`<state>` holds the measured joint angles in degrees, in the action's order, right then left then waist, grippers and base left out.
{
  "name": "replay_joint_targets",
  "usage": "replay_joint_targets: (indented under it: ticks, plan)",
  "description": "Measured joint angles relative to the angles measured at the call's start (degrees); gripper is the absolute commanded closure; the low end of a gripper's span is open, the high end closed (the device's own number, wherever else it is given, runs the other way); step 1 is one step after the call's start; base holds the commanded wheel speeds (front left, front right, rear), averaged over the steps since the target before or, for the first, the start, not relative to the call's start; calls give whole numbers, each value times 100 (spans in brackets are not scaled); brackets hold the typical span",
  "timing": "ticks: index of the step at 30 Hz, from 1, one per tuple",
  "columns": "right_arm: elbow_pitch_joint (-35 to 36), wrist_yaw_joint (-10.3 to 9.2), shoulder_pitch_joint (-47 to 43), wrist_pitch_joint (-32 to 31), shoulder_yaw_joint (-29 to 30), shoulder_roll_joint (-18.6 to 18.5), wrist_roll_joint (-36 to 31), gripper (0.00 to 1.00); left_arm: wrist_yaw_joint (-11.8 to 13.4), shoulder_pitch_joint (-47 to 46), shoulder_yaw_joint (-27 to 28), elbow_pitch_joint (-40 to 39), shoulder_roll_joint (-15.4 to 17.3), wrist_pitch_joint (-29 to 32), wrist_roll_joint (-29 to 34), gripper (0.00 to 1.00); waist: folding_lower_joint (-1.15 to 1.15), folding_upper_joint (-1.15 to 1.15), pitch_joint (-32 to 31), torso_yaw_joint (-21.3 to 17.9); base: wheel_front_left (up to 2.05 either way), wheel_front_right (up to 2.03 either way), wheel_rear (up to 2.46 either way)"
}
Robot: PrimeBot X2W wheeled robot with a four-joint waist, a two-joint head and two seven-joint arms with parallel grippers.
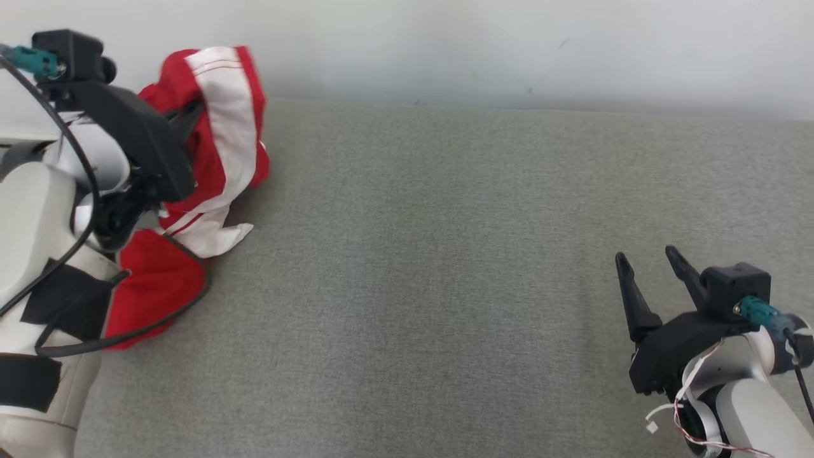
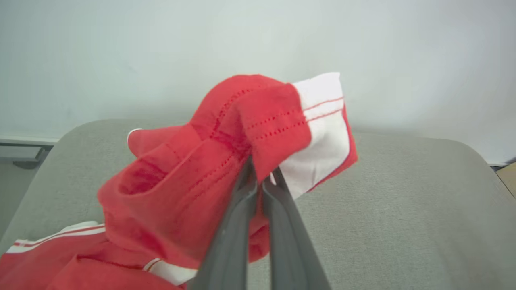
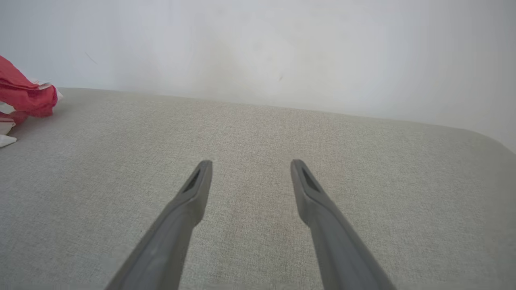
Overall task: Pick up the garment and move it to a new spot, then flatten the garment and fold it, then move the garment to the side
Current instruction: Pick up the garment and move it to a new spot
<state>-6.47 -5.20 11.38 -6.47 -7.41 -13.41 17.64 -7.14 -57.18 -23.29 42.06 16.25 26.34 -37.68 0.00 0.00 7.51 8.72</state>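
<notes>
The right gripper [image 1: 645, 254] hangs over the grey bench [image 1: 445, 254], jaws spread and empty. Farther off, at the bench's left end, the left gripper [image 2: 263, 177] has its jaws clenched on a raised fold of the red-and-white garment [image 2: 181, 181]; the rest lies heaped on the bench.

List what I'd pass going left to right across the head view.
Left forearm → red-and-white garment → bare grey cushion → right claw, open. The left claw, shut on the garment, overlaps it, so it's left unplaced.
</notes>
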Motion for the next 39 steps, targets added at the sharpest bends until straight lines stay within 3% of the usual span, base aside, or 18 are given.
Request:
replay_joint_targets:
  ticks: [7,22,31,39]
  plan:
    - [-75,-5,-186,112,67,93,55,0,0,54,-394,-811,-25,-189,-477,100,0,0,-140,-268,0,0,0]
    - [-123,-9,-349,301,215,112,203,0,0,907,-1703,-2045,-591,-428,-1091,100,0,0,-301,-767,0,0,0]
    - [-92,-19,-640,398,333,90,253,0,0,1617,-2557,-2235,-978,-684,-1228,100,0,0,-384,-883,0,0,0]
    - [-55,-26,-578,394,114,178,249,0,0,2059,-3104,-1701,-1133,-1240,-934,100,0,1,-334,-1015,0,0,0]
